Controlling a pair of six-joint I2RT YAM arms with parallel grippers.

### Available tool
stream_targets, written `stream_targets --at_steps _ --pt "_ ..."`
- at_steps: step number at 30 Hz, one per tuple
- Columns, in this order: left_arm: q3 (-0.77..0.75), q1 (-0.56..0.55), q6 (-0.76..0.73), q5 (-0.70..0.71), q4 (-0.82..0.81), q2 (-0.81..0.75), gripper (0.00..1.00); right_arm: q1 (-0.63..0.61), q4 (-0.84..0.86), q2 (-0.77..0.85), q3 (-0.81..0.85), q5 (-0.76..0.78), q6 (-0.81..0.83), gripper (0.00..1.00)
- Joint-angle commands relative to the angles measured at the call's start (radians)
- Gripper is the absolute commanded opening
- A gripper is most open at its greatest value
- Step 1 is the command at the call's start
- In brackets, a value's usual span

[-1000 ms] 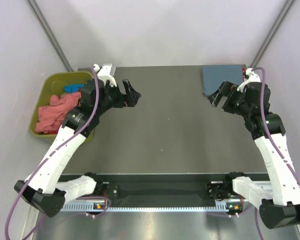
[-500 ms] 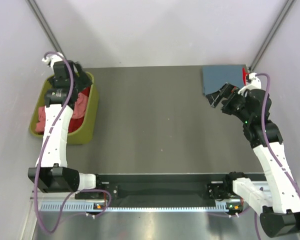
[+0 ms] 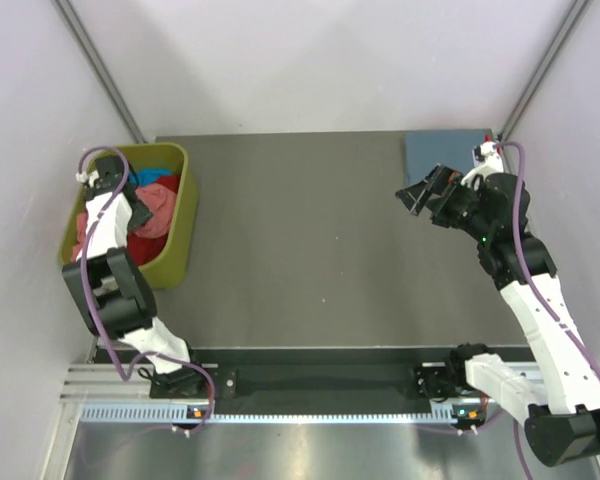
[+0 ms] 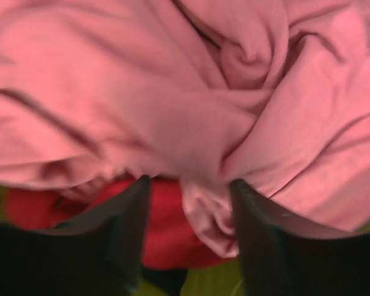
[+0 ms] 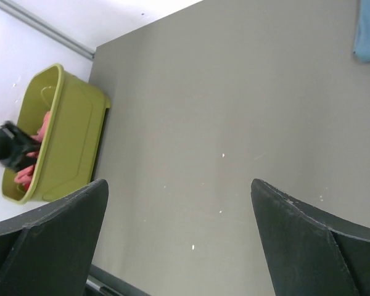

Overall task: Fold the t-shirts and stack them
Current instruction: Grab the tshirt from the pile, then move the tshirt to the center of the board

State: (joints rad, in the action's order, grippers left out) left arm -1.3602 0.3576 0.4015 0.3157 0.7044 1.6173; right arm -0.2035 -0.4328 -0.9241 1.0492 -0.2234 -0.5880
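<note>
Swung off the tabletop (image 3: 310, 250) into the bin (image 3: 183, 215), the left claw (image 4: 188, 185) hangs spread over the salmon-pink t-shirt (image 4: 172, 92). It looks limp and light, best pinched at a bunched fold. The right claw (image 5: 179, 182) is spread, empty.

The pink t-shirt (image 4: 246, 117) is soft, creased cloth; the bin (image 5: 74, 135) is smooth plastic; the tabletop (image 3: 300, 240) looks matt.

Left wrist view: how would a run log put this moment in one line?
left claw: open, over pink t-shirt in bin | right claw: open, empty, above table | grey-blue t-shirt: flat, far corner
</note>
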Motion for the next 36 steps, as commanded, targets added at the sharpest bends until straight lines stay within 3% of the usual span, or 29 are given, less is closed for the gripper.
stream_targets --at_steps 1,2,3,4,9,17,22,25,30,31,33,36 --pt "0.000 0.017 0.025 -0.049 -0.074 0.053 0.55 -0.020 0.063 0.007 0.058 -0.019 -0.001 1.00" --pt "-0.008 0.023 0.037 -0.052 -0.072 0.067 0.45 -0.023 0.065 0.001 0.058 -0.022 0.005 1.00" --pt "-0.022 0.023 0.040 -0.052 -0.051 0.082 0.15 -0.024 0.062 0.001 0.058 -0.027 0.008 1.00" --pt "-0.066 0.024 0.040 -0.058 -0.025 0.085 0.00 -0.024 0.057 -0.001 0.057 -0.027 0.013 1.00" --pt "-0.137 0.021 0.004 -0.075 -0.062 0.015 0.00 -0.022 0.069 -0.008 0.032 -0.017 0.028 1.00" --pt "-0.467 -0.038 -0.042 -0.185 -0.003 -0.034 0.00 -0.022 0.055 -0.025 0.055 -0.002 -0.019 1.00" --pt "-0.625 -0.057 -0.029 -0.340 -0.095 -0.066 0.00 -0.022 0.048 -0.030 0.060 0.005 -0.026 1.00" --pt "-0.637 -0.065 0.052 -0.479 -0.331 -0.114 0.00 -0.017 -0.007 -0.041 0.098 0.053 -0.041 1.00" --pt "-0.718 -0.117 0.399 -0.717 -0.635 -0.077 0.00 -0.017 -0.053 -0.064 0.156 0.059 -0.026 1.00" --pt "-0.673 -0.127 0.474 -0.804 -0.822 -0.074 0.00 -0.017 -0.063 -0.068 0.161 0.062 -0.023 1.00" --pt "-0.587 -0.190 0.679 -0.894 -0.993 -0.062 0.00 -0.014 -0.083 -0.073 0.169 0.065 -0.019 1.00" --pt "-0.533 -0.334 0.741 -1.026 -1.004 -0.030 0.00 -0.014 -0.096 -0.074 0.169 0.064 -0.018 1.00"
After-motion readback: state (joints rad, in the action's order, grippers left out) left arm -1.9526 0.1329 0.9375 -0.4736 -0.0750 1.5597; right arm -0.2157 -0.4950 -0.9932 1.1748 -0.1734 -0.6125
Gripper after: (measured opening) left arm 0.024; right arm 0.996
